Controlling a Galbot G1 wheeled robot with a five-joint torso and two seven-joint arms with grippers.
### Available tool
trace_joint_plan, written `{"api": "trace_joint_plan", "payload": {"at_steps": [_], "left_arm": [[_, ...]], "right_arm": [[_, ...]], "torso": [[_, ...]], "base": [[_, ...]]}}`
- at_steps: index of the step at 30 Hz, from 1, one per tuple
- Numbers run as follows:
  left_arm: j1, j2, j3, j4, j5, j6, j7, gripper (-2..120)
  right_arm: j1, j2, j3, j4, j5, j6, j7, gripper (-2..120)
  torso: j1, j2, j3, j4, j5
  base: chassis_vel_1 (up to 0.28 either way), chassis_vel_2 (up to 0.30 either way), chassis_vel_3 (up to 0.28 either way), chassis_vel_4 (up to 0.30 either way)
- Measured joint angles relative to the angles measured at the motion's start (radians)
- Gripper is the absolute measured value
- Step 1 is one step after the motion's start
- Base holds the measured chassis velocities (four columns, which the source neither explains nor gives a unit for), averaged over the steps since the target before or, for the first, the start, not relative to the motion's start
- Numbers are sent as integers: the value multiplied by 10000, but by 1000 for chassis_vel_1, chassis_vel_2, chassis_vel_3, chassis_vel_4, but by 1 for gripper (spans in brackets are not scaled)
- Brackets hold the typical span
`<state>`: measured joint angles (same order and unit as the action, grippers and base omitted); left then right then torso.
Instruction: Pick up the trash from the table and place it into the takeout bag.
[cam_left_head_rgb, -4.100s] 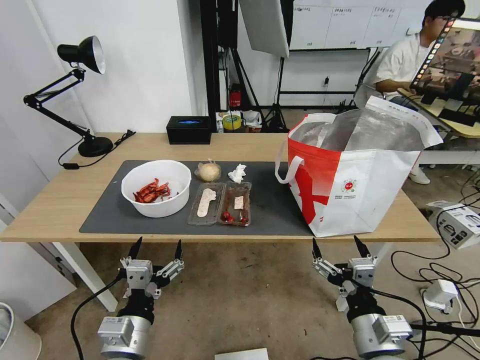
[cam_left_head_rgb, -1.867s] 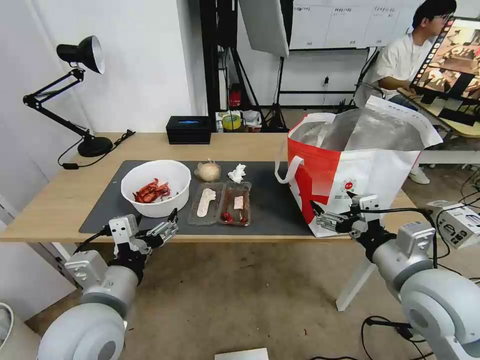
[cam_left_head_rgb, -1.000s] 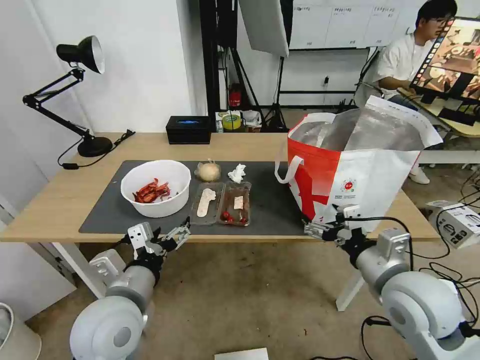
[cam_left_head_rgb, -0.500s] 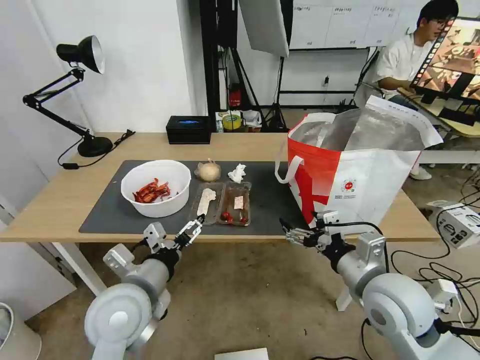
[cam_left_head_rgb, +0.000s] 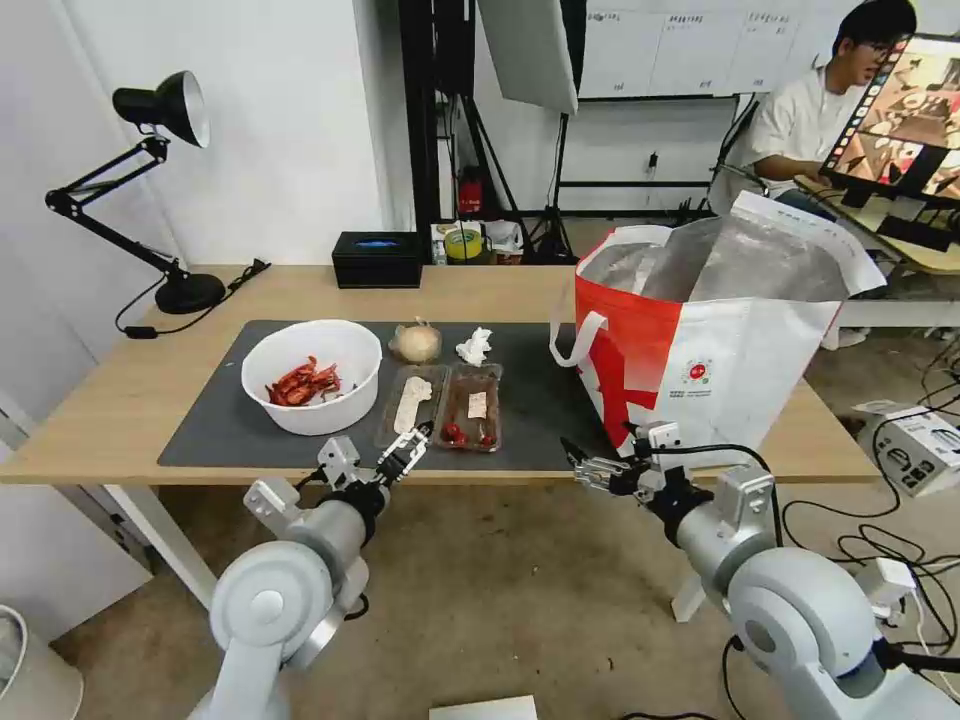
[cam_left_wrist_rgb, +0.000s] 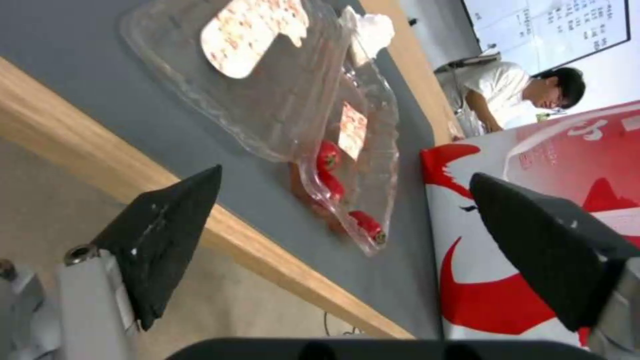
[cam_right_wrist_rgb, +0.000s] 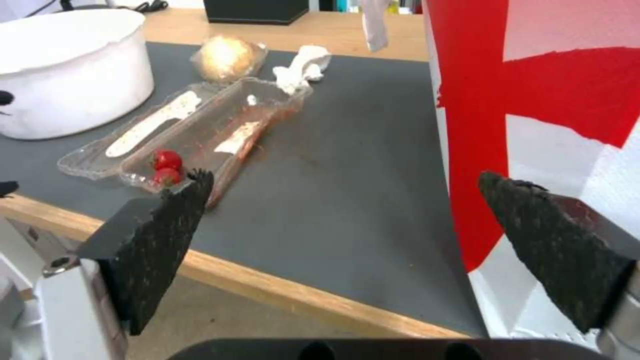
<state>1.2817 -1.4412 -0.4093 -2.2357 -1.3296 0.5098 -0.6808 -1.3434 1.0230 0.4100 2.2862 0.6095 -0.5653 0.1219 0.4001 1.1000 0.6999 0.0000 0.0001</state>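
Note:
On the table (cam_left_head_rgb: 120, 400) a dark mat (cam_left_head_rgb: 220, 420) carries the trash: a white bowl (cam_left_head_rgb: 312, 375) with red shell scraps, an open clear tray (cam_left_head_rgb: 441, 407) with red bits, a bagged beige lump (cam_left_head_rgb: 416, 343) and a crumpled tissue (cam_left_head_rgb: 475, 346). At the right end stands the red-and-white takeout bag (cam_left_head_rgb: 700, 350), mouth open. My left gripper (cam_left_head_rgb: 385, 445) is open at the front edge, just before the tray (cam_left_wrist_rgb: 280, 95). My right gripper (cam_left_head_rgb: 598, 445) is open at the edge beside the bag (cam_right_wrist_rgb: 533, 90), with the tray (cam_right_wrist_rgb: 200, 135) off to its side.
A black desk lamp (cam_left_head_rgb: 150, 190) stands at the table's far left corner. A black box with a blue top (cam_left_head_rgb: 378, 260) sits at the back edge. A white box (cam_left_head_rgb: 915, 445) and cables lie on the floor to the right.
Both arms have reached forward to the table's front edge. In the last half second the left gripper slid right, toward the tray; the right gripper barely moved.

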Motion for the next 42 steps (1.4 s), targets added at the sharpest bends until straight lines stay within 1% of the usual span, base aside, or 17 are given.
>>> {"api": "trace_joint_plan", "payload": {"at_steps": [6, 18, 31, 42], "left_arm": [[-283, -145, 196, 304, -8, -70, -120, 100], [-606, -308, 343, 819, 42, -179, -181, 100], [-938, -345, 365, 1346, 91, -263, -199, 100], [-1156, -366, 404, 1606, 92, -369, -316, 100]], "right_arm": [[-15, -13, 43, 2, -10, 1, 11, 100], [-54, -60, 94, 21, -10, 5, 21, 100], [-56, -93, 95, 3, -10, 10, 27, 100], [-18, -87, 50, -75, -11, 10, 34, 100]], "torso": [[0, 0, 0, 0, 0], [-1, 0, 0, 0, 0], [0, 0, 0, 0, -1], [-1, 0, 0, 0, 0]], "base": [[0, 0, 0, 0], [0, 0, 0, 0], [0, 0, 0, 0], [0, 0, 0, 0]]}}
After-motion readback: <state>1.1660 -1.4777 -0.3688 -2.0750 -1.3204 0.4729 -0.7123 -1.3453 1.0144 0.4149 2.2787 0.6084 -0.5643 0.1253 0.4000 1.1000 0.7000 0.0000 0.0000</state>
